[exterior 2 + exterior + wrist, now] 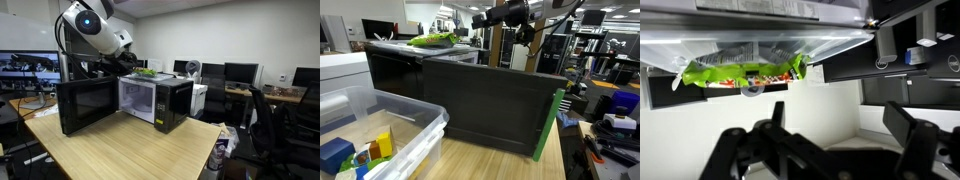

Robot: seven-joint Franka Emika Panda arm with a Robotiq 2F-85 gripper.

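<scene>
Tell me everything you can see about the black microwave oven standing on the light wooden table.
The black microwave oven is a boxy appliance with a dark, smooth-looking casing. It stands upright on the light wooden table. Its door is swung wide open to one side, which shows a pale cavity that looks empty. A flat green packet lies on its top. The open gripper hangs close to that packet, apart from it.

A white robot arm (98,33) curls over in a high bend, its rounded joints stacked above and behind the fingers (910,135). The two dark fingers are spread wide apart with nothing held between them. A black wrist (513,13) sits just behind the fingers, reaching out roughly level.
</scene>
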